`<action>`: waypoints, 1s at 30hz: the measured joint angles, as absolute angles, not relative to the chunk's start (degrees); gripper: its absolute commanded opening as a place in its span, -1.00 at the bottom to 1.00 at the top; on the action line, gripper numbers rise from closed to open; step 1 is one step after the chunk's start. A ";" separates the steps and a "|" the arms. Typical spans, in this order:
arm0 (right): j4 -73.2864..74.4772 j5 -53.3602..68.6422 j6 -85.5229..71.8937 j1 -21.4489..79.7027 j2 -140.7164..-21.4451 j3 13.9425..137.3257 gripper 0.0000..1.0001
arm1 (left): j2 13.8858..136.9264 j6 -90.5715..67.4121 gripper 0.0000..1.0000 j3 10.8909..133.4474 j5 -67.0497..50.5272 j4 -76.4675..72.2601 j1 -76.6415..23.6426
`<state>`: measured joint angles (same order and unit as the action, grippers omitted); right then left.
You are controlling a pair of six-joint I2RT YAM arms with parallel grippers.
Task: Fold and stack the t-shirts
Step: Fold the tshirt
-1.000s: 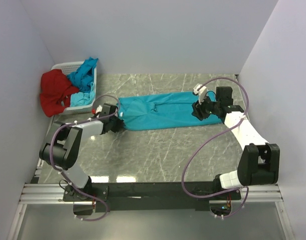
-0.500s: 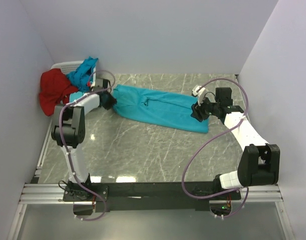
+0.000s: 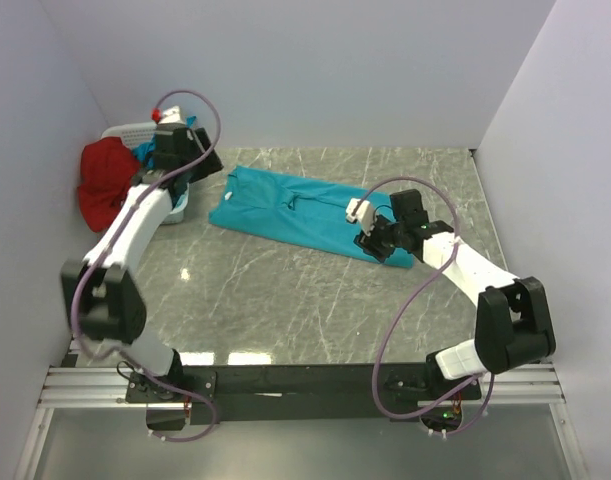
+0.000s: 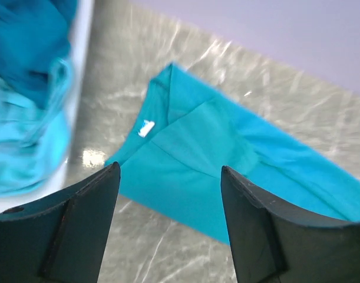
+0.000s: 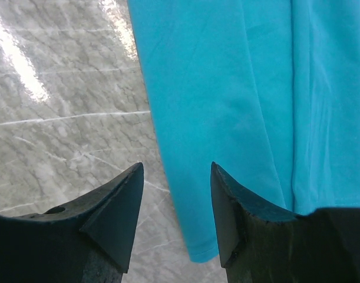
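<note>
A turquoise t-shirt, folded into a long strip, lies flat and slanted across the table. Its collar end with a white label points to the back left. My left gripper hangs open above that end beside the basket, with nothing between its fingers. Over the strip's right end my right gripper stands open; the cloth's long edge and hem corner lie below the gap, not pinched. A red t-shirt drapes over the basket's left side. More turquoise t-shirts fill the basket.
The white plastic basket stands in the back left corner against the wall. Grey walls close the table on the left, back and right. Bare marble table lies between the shirt and the arm bases.
My left gripper let go of the shirt's left end, opened and rose toward the basket. The right gripper moved left and nearer. The shirt now lies slanted.
</note>
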<state>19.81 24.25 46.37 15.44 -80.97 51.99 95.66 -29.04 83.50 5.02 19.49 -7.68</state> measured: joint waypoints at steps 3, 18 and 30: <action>19.49 21.96 46.70 16.75 -82.48 51.99 0.13 | 85.34 -26.50 0.50 77.93 5.80 17.15 -7.64; 17.10 6.09 50.85 23.31 -93.32 51.22 0.01 | 56.25 -19.53 0.69 44.86 6.13 14.61 -7.57; 19.79 -2.52 50.15 25.74 -98.02 54.94 -1.00 | 51.20 -18.70 0.68 43.97 7.94 12.71 -7.57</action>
<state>19.79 -2.52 50.15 25.74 -98.02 54.94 51.20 -18.70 43.97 7.94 12.71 -7.57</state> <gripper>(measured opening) 0.066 0.840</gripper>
